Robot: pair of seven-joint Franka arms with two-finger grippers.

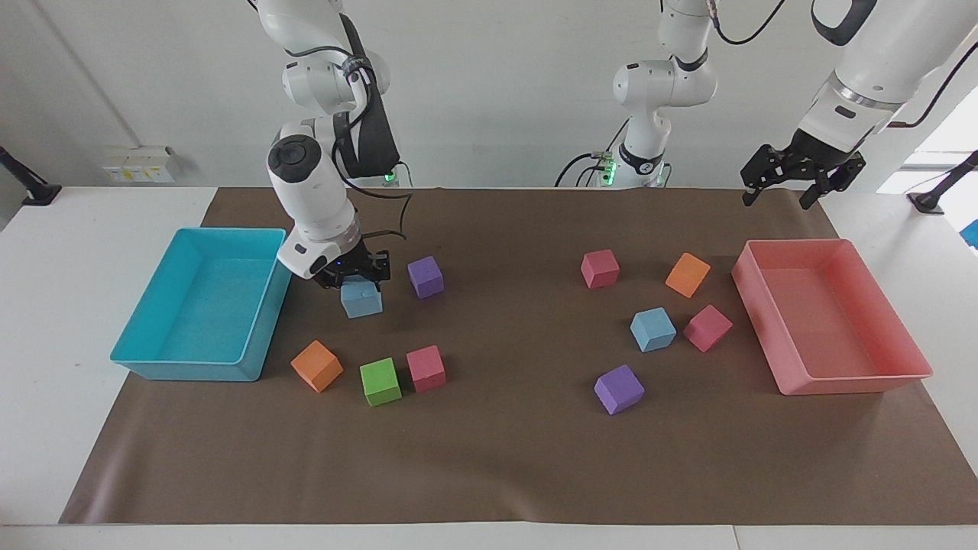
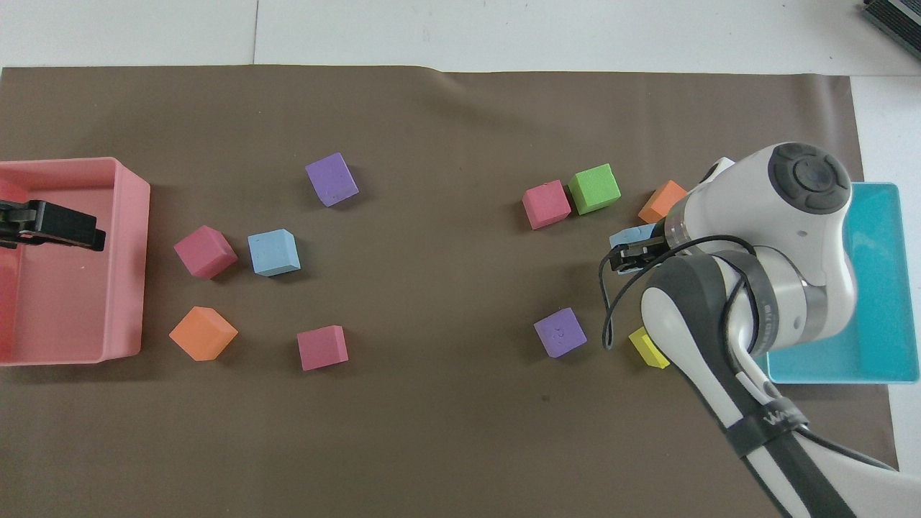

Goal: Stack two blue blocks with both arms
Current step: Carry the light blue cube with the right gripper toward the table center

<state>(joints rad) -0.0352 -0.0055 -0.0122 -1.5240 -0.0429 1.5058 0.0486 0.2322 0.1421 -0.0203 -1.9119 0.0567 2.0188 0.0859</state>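
Two blue blocks in play: one blue block (image 1: 361, 298) is pinched between the fingers of the right gripper (image 1: 353, 276), up in the air over the mat (image 1: 504, 458) beside the turquoise tray (image 1: 137, 359); the other blue block (image 1: 652, 329) sits on the mat toward the left arm's end, near a pink cube (image 1: 707, 328). They look like light foam, probably soft and grippy, so a moderate squeeze across two flat opposite sides near the top should do; too much would dent it. Left gripper (image 1: 802, 177) waits with fingers spread wide and nothing in them, up over the mat's edge by the pink tray (image 1: 856, 382).
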